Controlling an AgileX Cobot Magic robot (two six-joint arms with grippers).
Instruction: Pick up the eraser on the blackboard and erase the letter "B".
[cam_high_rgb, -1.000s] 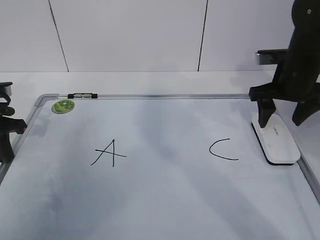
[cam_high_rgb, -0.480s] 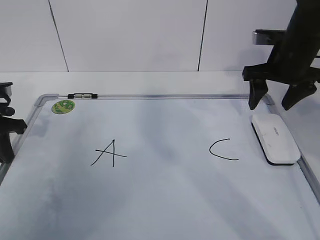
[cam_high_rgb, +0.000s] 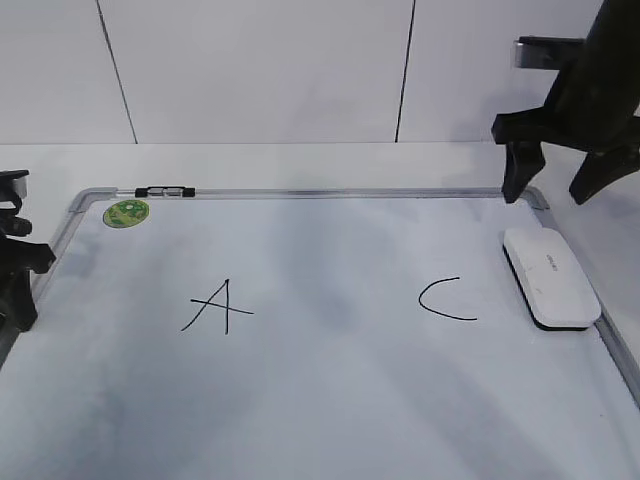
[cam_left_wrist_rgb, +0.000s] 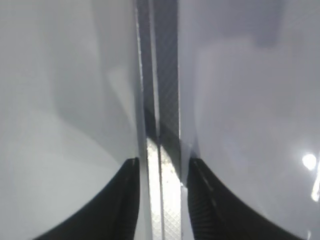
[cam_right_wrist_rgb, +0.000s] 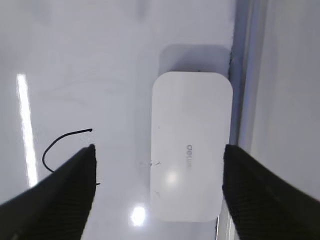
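White and glossy, the blackboard (cam_high_rgb: 330, 380) fills most of the exterior view, its silver-grey frame running along the far edge and down both sides; the near edge is cut off by the bottom of the picture. My right gripper (cam_high_rgb: 560, 190) hangs above the board's far right corner, jaws spread wide and empty, its upper body cut off by the top and right border. My left gripper (cam_left_wrist_rgb: 160, 170) sits at the board's left edge, only partly in the exterior view; in the left wrist view its two dark fingers stand apart on either side of the frame rail, and I cannot tell whether they touch it.

The eraser (cam_high_rgb: 551, 277) lies flat on the board along the right frame, just below my right gripper and apart from it. In the right wrist view it rests between my parted fingertips (cam_right_wrist_rgb: 60, 195), close beside the frame, its grey lettering too small to read.

A slanted "A" (cam_high_rgb: 217, 306) stands left of centre and a curved "C" (cam_high_rgb: 445, 299) to the right, near the eraser; in the right wrist view the C is half hidden behind my finger. I can make out no "B" between them, only bare, faintly smudged surface.

A green sticker (cam_high_rgb: 126, 212) sits in the far left corner, and a small black-and-silver marker (cam_high_rgb: 166, 190) lies along the far frame beside it.
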